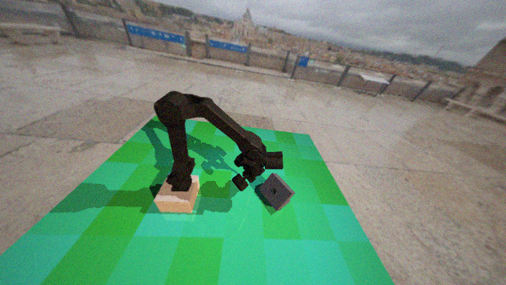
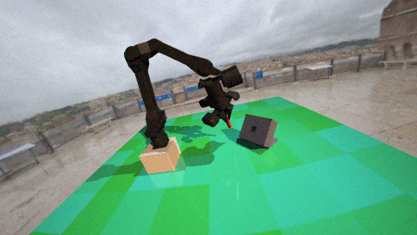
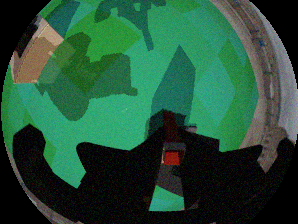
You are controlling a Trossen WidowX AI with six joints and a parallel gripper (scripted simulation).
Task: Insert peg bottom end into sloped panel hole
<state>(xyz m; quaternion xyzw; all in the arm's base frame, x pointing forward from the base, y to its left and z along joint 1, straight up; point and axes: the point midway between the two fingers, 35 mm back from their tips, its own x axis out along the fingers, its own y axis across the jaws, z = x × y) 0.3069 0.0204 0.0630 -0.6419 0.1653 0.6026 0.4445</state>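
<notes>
My upper arm (image 1: 178,138) (image 2: 145,87) rose nearly upright to bent elbow (image 1: 171,107) (image 2: 136,57), highest part of arm. Forearm (image 1: 226,122) (image 2: 183,59) sloped outward and down from there. Wrist (image 1: 251,157) (image 2: 214,90) turned lower, slightly tilted. Had my gripper (image 1: 251,179) (image 2: 228,115) (image 3: 169,131) pointing downward at slant, raised in air, fingers closed firmly on held piece, narrow gap between them.
</notes>
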